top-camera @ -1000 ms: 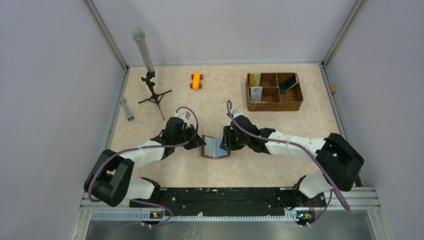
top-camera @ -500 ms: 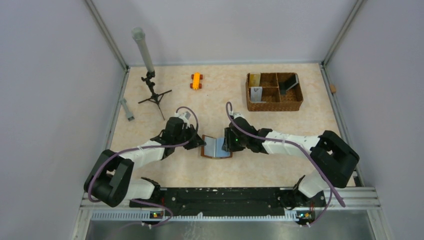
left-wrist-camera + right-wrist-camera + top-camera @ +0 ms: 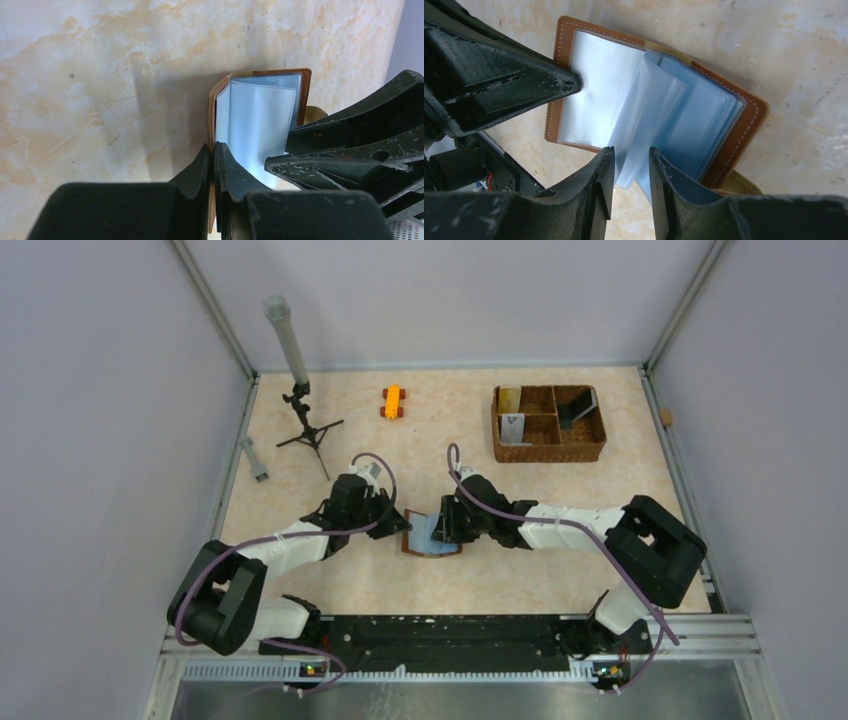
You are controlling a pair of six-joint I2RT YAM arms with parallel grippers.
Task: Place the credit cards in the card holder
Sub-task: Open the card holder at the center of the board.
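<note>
The card holder (image 3: pixel 430 536) lies open on the table between both grippers, brown leather with clear blue sleeves. My left gripper (image 3: pixel 402 526) is shut on its left cover edge (image 3: pixel 220 107). My right gripper (image 3: pixel 446 524) is over its right half, jaws a little apart, with one loose blue sleeve (image 3: pixel 644 130) standing between the fingers. The holder's open pages (image 3: pixel 594 100) show no card in them. The credit cards stand in the woven basket: a gold one (image 3: pixel 509 400), a silver one (image 3: pixel 513 428) and a black one (image 3: pixel 578 408).
The brown woven basket (image 3: pixel 548 451) sits at the back right. An orange toy car (image 3: pixel 392 401) is at the back centre. A small black tripod with a grey tube (image 3: pixel 303 420) and a grey stick (image 3: pixel 254 458) are at the back left.
My right gripper has moved left, farther over the open card holder, and a blue sleeve now stands up between its fingers. My left gripper has stayed shut on the cover.
</note>
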